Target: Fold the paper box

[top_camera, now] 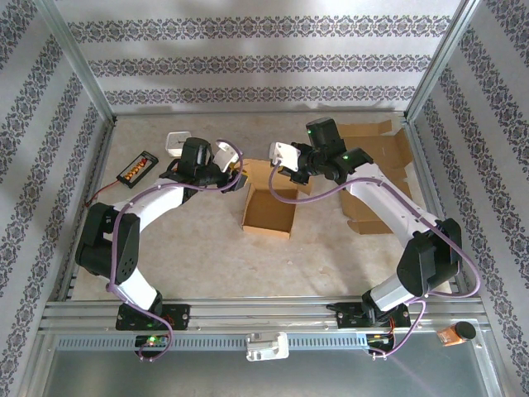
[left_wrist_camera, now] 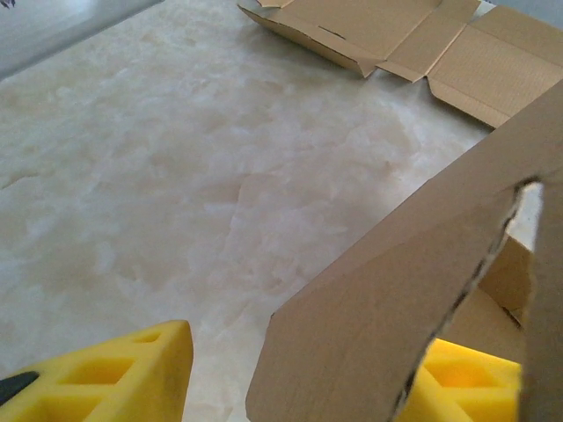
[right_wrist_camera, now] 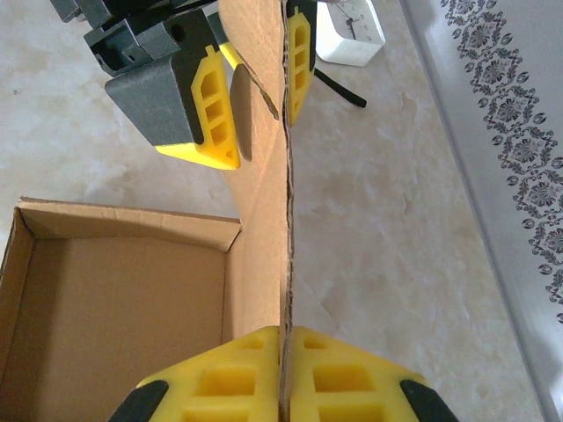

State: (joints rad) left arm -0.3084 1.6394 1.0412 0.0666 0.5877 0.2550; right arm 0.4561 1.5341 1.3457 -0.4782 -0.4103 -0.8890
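Note:
The brown paper box (top_camera: pixel 268 212) sits open at mid-table, its far flap (right_wrist_camera: pixel 264 176) standing upright. My right gripper (right_wrist_camera: pixel 283 356) is shut on that flap's near edge, the yellow pads pressed flat on both sides. My left gripper (right_wrist_camera: pixel 259 88) straddles the same flap at its far end, one finger (right_wrist_camera: pixel 211 105) off the cardboard and the other (right_wrist_camera: pixel 299 53) against it. In the left wrist view the flap (left_wrist_camera: pixel 396 308) rises between the left gripper's (left_wrist_camera: pixel 299 387) spread yellow fingers, with a bare gap on the left. From above, the left gripper (top_camera: pixel 240 178) and right gripper (top_camera: pixel 286 174) meet over the box's back edge.
Flat unfolded cardboard (top_camera: pixel 378 161) lies at the back right, also seen as cardboard (left_wrist_camera: pixel 413 44) in the left wrist view. A white timer (top_camera: pixel 178 142) and a black tray (top_camera: pixel 137 169) sit at the back left. Frame posts and patterned walls bound the table.

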